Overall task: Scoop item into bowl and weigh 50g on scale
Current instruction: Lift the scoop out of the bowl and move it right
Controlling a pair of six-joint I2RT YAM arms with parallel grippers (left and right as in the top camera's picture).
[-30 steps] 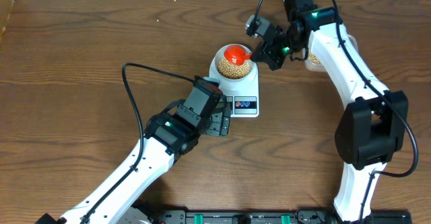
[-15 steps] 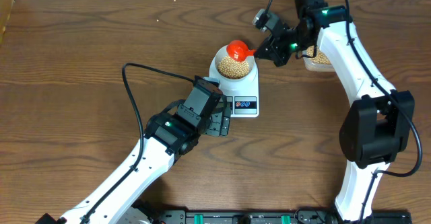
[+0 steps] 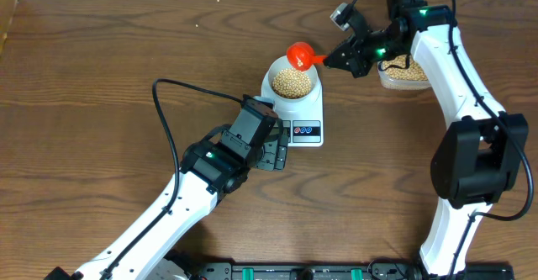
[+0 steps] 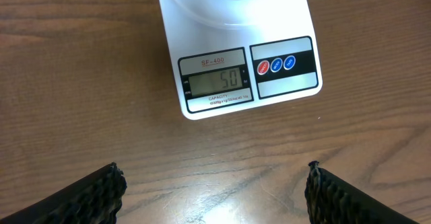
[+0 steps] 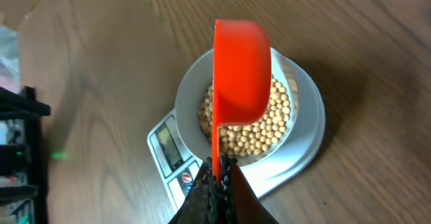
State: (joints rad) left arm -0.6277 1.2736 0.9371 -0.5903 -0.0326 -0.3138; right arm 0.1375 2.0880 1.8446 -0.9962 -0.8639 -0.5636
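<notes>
Right gripper (image 3: 329, 59) is clenched on the thin handle of one orange scoop (image 3: 297, 55). The scoop's cup hangs above the edge of the scale (image 3: 307, 131) farthest from its display. Whether beans remain in the cup cannot be determined.

One white bowl (image 3: 272, 72) sits on the scale platform. It holds many tan beans (image 3: 292, 82), too many to count. One display (image 4: 215, 83) on the scale reads 50. Beside the display is a short row of round buttons (image 4: 276, 65), one red and the rest blue.

One clear container (image 3: 402, 74) stands on the desk (image 3: 101, 61), apart from the scale on the right arm's side. It also holds beans and is partly hidden by the arm.

Left gripper (image 4: 215, 187) is released, both fingers spread wide and grasping nothing. It hangs over bare desk just beyond the display end of the scale.
</notes>
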